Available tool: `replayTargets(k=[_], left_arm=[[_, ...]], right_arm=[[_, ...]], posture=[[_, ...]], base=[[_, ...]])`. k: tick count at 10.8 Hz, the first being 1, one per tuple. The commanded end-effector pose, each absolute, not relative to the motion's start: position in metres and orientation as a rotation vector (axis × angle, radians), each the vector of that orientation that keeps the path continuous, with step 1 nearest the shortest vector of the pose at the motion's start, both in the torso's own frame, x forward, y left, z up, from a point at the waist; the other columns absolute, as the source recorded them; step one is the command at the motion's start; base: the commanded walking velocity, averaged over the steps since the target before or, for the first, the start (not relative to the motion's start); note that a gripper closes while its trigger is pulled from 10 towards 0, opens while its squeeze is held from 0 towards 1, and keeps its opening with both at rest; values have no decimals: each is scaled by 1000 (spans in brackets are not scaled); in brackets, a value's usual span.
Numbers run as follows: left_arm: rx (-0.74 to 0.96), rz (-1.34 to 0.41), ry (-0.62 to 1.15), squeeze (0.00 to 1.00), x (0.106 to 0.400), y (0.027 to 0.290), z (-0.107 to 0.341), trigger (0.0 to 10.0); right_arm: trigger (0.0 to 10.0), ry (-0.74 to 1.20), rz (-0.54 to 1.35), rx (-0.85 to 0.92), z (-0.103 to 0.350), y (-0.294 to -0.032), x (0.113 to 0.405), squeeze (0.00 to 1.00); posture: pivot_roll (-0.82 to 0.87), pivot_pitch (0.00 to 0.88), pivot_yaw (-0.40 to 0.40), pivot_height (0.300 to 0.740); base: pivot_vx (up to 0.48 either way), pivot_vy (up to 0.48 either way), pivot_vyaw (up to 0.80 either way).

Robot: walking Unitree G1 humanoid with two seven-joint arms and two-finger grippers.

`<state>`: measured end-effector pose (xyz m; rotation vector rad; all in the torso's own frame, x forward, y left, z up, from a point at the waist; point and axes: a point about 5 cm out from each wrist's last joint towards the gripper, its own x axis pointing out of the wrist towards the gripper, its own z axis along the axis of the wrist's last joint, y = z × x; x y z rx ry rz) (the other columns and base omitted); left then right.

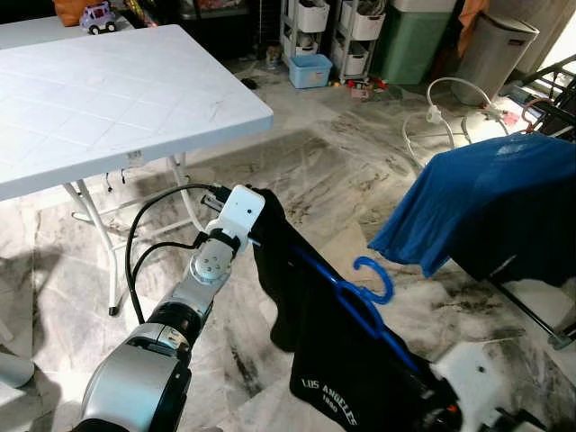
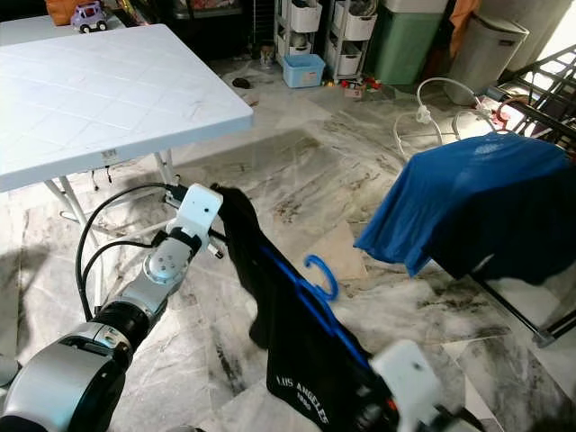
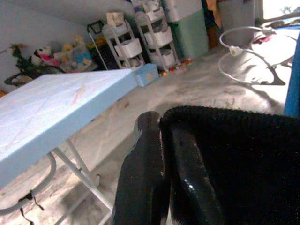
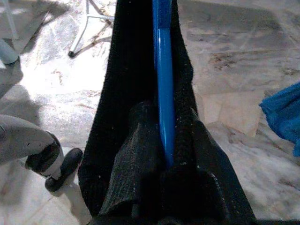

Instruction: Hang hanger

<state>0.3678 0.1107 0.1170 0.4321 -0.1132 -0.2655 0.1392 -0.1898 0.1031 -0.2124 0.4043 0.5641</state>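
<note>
A white folding table (image 1: 108,108) stands on the marble floor (image 1: 333,180), with a small toy car (image 1: 97,17) beyond its far edge. White cables (image 1: 441,117) and a blue bin (image 1: 310,70) lie on the floor beyond.

Daylight from upper right; glare on marble floor (image 1: 342,171). Soft shadow under table (image 1: 108,99). Right arm's housing blurred. Wrist views soft, close fabric unfocused.

A lived-in home: a laundry and storage corner.

A marble-tile floor (image 1: 342,171) spreads beneath a white folding plastic table (image 1: 108,99) with a toy car (image 1: 97,17) on another surface behind it. Beyond the table stand white storage carts (image 1: 333,27), a blue bin (image 1: 310,70) and a grey trash can (image 1: 493,49); beside it, a blue T-shirt (image 1: 486,198) drapes over a drying rack (image 1: 540,306).
</note>
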Motion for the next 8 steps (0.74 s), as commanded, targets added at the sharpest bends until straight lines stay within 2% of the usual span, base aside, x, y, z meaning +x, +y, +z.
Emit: replayTargets(k=[1,5,8], left_arm=[[426,-209,-87,0,371,123,118,0],[375,-206,55,0,368,129,100,0],[327,-277,130,0,360,119,84,0]], right_arm=[[10000,398,545,-226,112,-202,135,0],[10000,296,520,-180,148,-225,130,0],[10000,166,538,-60,164,-215,138,0]], posture=[[-13,56,-52,740],[-21,56,-48,740],[-16,55,-49,740]], base=[[0,0,0],[0,0,0],[0,0,0]])
